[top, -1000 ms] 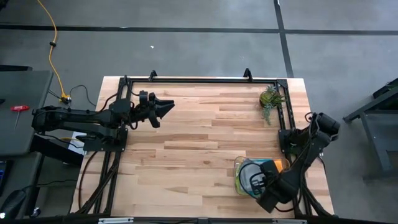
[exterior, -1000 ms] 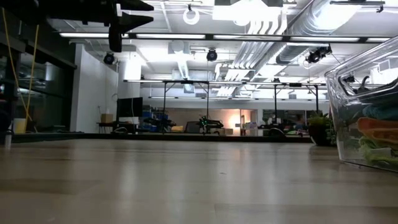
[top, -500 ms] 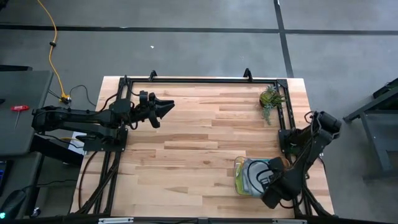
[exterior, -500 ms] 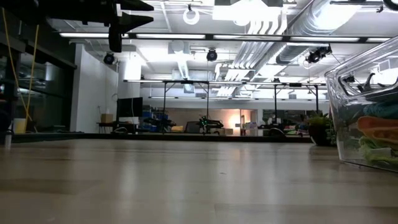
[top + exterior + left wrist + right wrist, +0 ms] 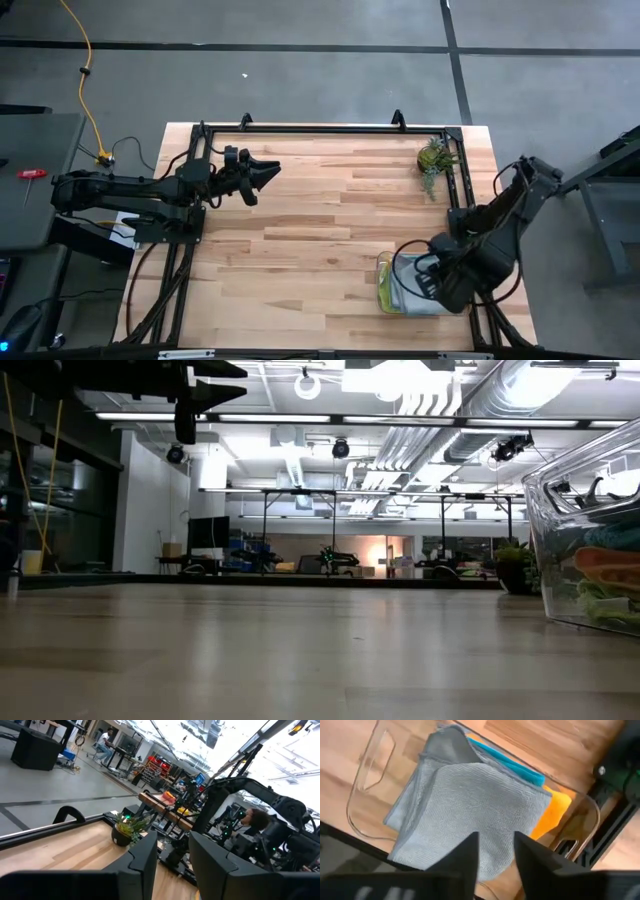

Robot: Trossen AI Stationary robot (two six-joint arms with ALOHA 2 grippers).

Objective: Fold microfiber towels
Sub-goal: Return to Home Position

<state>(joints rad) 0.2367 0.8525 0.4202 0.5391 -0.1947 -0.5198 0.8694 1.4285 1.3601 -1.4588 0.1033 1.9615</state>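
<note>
While my right gripper (image 5: 420, 283) hangs over the clear plastic tray (image 5: 380, 270) at the near right part of the wooden table (image 5: 300, 250), its jaws stand a narrow gap apart and grip nothing. Through my right wrist camera I look past them onto the folded grey towel (image 5: 465, 805), which lies on top of the pile inside the tray. Under it a strip of the teal towel (image 5: 517, 768) peeps out along one edge, and a corner of the orange towel (image 5: 554, 812) sticks out lower down beside it. From table height the tray's clear wall shows the stack side-on, with the lime green towel (image 5: 600, 600) at the bottom, below the orange one. Whether a yellow one lies in there I cannot tell.

My left gripper (image 5: 262, 172) waits well away from the tray, raised above the far left part of the table and pointing toward the right side. Its jaws are only a little apart, with nothing between them. Past them my left wrist camera sees the small potted plant (image 5: 127, 827), which stands at the far right corner of the table, well apart from the tray, and a person (image 5: 104, 742) far off in the room.
</note>
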